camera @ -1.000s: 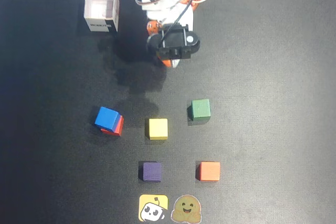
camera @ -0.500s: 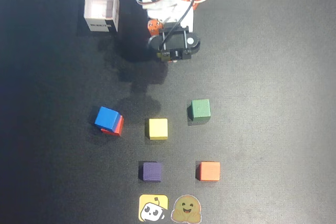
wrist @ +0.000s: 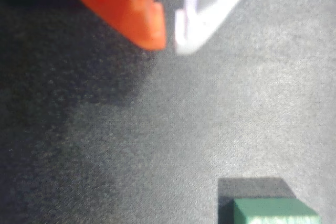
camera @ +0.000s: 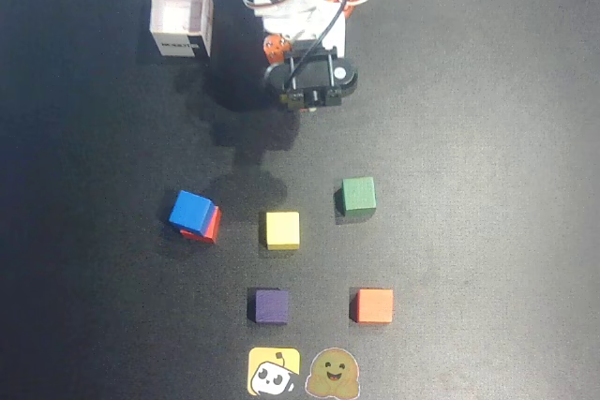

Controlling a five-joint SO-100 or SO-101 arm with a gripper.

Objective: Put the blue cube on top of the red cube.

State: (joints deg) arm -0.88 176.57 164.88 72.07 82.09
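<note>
Blue cube [camera: 190,208] on top of red cube [camera: 212,224], left side of overhead view, offset up-left so only a red sliver shows at right and bottom edge. Stack skewed, not flush; task looks done or nearly done. Gripper [wrist: 169,38] tucked back near arm base at top centre of overhead view, well apart from the stack, holding nothing. In wrist view orange and white fingertips nearly touching, so closed or almost closed on empty air. Green cube [wrist: 274,211] at bottom edge of wrist view.

Handling guess: small, light, rigid, matte faces, decent friction, not fragile. Best grip on two opposite side faces of blue cube, mid-height, jaws squared to the faces. Overhang means easy to tip if nudged sideways.
</note>
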